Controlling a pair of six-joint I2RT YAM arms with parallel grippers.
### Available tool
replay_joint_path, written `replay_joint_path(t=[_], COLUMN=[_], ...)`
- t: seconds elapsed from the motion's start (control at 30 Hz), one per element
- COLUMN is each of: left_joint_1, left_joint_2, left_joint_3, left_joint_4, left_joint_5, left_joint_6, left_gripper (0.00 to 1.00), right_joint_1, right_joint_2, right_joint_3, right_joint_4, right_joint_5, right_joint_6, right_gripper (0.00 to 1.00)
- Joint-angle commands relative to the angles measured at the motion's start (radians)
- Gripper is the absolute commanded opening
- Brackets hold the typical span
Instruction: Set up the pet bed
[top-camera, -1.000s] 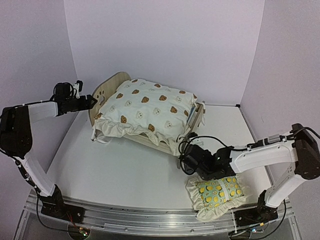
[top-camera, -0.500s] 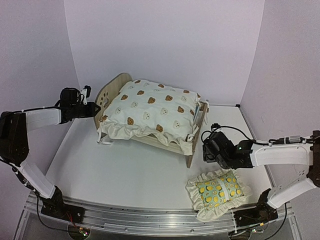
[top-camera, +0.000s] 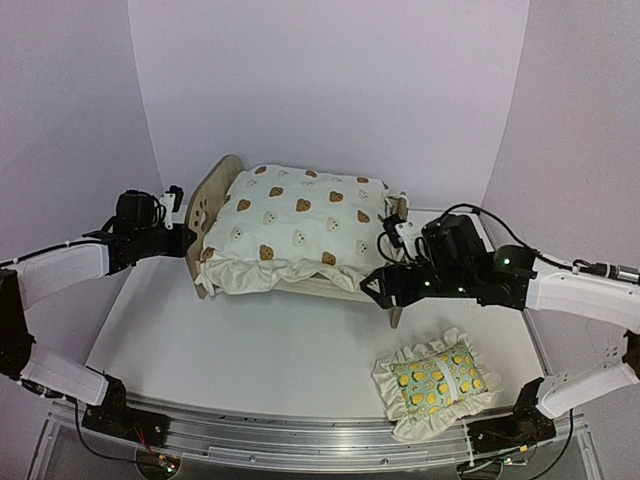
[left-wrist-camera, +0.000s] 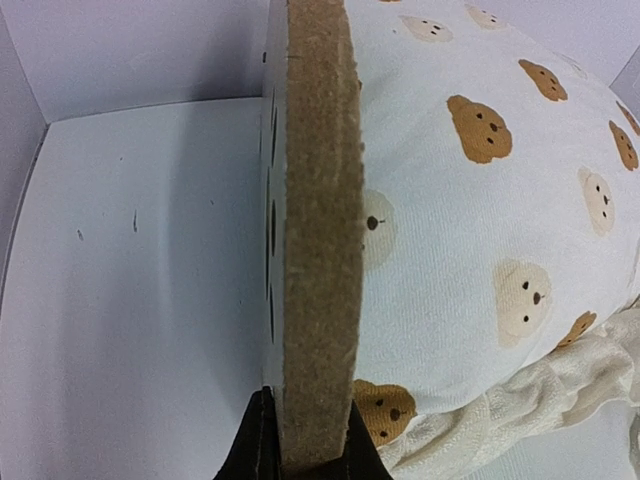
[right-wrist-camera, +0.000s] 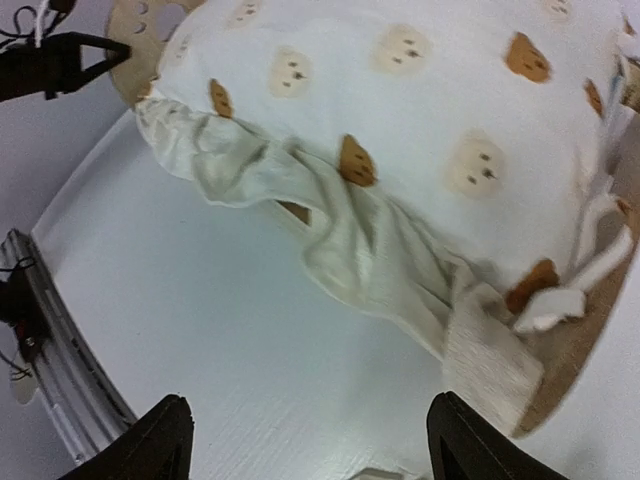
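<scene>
The pet bed (top-camera: 208, 196) stands at the back middle of the table, its light-wood headboard to the left. A cream bear-print cushion (top-camera: 300, 225) fills it and spills over the near rail. My left gripper (top-camera: 185, 236) is shut on the headboard's edge (left-wrist-camera: 320, 230), one black finger on each face (left-wrist-camera: 308, 455). My right gripper (top-camera: 385, 285) hangs open over the table by the bed's near foot corner. Its fingertips (right-wrist-camera: 165, 435) stand wide apart with only bare table between them, just short of the cushion's hanging frill (right-wrist-camera: 370, 240).
A green lemon-print ruffled pillow (top-camera: 435, 378) lies at the front right, near the right arm's base. Purple walls close in the table on three sides. A metal rail (top-camera: 300, 435) runs along the near edge.
My left gripper closed on the headboard and the bed swung round a little. My right gripper lifted away from the pillow toward the bed's foot and opened wider.
</scene>
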Motion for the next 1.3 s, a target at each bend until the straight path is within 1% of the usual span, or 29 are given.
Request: replay_joint_path(t=[0.0, 0.13, 0.23, 0.3, 0.37, 0.43, 0.47, 0.5, 0.53, 0.57, 0.6, 0.67, 0.73, 0.8, 0.9, 1.03, 1.27], left_joint_1=[-0.031, -0.051, -0.057, -0.057, -0.057, -0.057, -0.057, -0.057, -0.057, -0.057, -0.057, -0.056, -0.057, -0.058, -0.059, -0.076, -0.135], left_joint_2=[-0.148, -0.202, -0.227, -0.246, -0.269, -0.289, -0.295, -0.300, -0.303, -0.301, -0.299, -0.295, -0.302, -0.315, -0.346, -0.355, -0.359], left_joint_3=[-0.048, -0.093, -0.108, -0.119, -0.140, -0.157, -0.163, -0.166, -0.167, -0.165, -0.163, -0.163, -0.169, -0.171, -0.189, -0.210, -0.245], left_joint_4=[-0.006, -0.026, -0.050, -0.059, -0.049, -0.040, -0.039, -0.039, -0.041, -0.047, -0.051, -0.051, -0.045, -0.046, -0.036, -0.007, 0.025], left_joint_5=[0.126, 0.159, 0.147, 0.139, 0.141, 0.140, 0.140, 0.141, 0.141, 0.144, 0.151, 0.180, 0.227, 0.264, 0.333, 0.425, 0.455], left_joint_6=[-0.320, -0.352, -0.342, -0.332, -0.327, -0.319, -0.314, -0.310, -0.310, -0.309, -0.308, -0.306, -0.314, -0.326, -0.352, -0.385, -0.406], left_gripper=[0.00, 0.01, 0.09, 0.22, 0.38, 0.46, 0.47, 0.43, 0.36, 0.31, 0.28, 0.21, 0.16, 0.15, 0.15, 0.14, 0.14], right_joint_1=[0.072, 0.144, 0.174, 0.184, 0.192, 0.198, 0.199, 0.204, 0.208, 0.213, 0.219, 0.229, 0.230, 0.231, 0.233, 0.242, 0.248], right_joint_2=[0.169, 0.375, 0.538, 0.647, 0.746, 0.835, 0.866, 0.899, 0.935, 0.960, 0.983, 1.034, 1.064, 1.064, 1.037, 1.005, 1.016], right_joint_3=[0.180, 0.374, 0.525, 0.636, 0.744, 0.844, 0.882, 0.921, 0.959, 0.998, 1.033, 1.097, 1.129, 1.123, 1.081, 1.046, 1.041], right_joint_4=[0.000, 0.002, 0.006, 0.007, 0.008, 0.007, 0.007, 0.007, 0.007, 0.007, 0.008, 0.008, 0.007, 0.008, 0.010, 0.029, 0.044], right_joint_5=[-0.222, -0.215, -0.220, -0.234, -0.245, -0.248, -0.248, -0.248, -0.243, -0.229, -0.213, -0.145, -0.054, 0.026, 0.093, 0.106, 0.164], right_joint_6=[-0.034, -0.043, -0.025, -0.001, 0.015, 0.032, 0.040, 0.044, 0.043, 0.036, 0.026, 0.011, 0.024, 0.040, 0.062, 0.083, 0.137], right_gripper=[0.82, 0.83, 0.86, 0.86, 0.86, 0.86, 0.86, 0.86, 0.86, 0.86, 0.86, 0.86, 0.87, 0.86, 0.86, 0.86, 0.86])
